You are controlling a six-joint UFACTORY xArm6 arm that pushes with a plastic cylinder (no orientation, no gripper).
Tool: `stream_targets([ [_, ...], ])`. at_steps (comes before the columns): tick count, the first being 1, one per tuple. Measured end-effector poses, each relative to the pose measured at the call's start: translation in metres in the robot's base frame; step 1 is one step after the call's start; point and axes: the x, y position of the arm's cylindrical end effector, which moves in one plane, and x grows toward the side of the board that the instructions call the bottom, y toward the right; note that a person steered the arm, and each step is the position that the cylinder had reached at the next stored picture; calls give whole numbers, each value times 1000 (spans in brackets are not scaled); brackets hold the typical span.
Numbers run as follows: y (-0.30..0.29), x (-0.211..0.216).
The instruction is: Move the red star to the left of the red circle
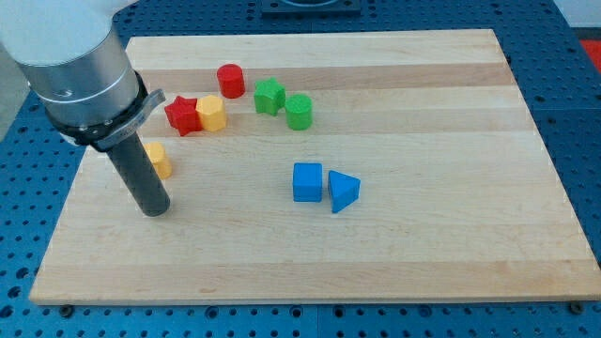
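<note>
The red star (182, 115) lies at the board's upper left, touching a yellow hexagon block (211, 114) on its right. The red circle (230, 80) is a short cylinder above and to the right of the star. My tip (153, 208) rests on the board below and left of the star, next to a yellow block (160, 161) that the rod partly hides.
A green star (269, 96) and a green cylinder (299, 111) sit right of the red circle. A blue cube (307, 182) and a blue triangle (343, 192) lie side by side near the middle. The wooden board (423, 244) has its left edge close to my tip.
</note>
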Motion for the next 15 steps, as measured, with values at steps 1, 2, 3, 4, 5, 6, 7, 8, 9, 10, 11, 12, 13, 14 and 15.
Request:
stream_targets([
  [1,-19,-1],
  [2,-43,-13],
  [3,-88,-71],
  [4,-61,-100],
  [5,-11,-102],
  [6,-9,-136],
  [7,22,-145],
  [8,3,-144],
  [9,35,-125],
  [10,65,-126],
  [11,42,-163],
  [12,43,-190],
  [13,65,-188],
  [14,87,-187],
  [15,111,-181],
])
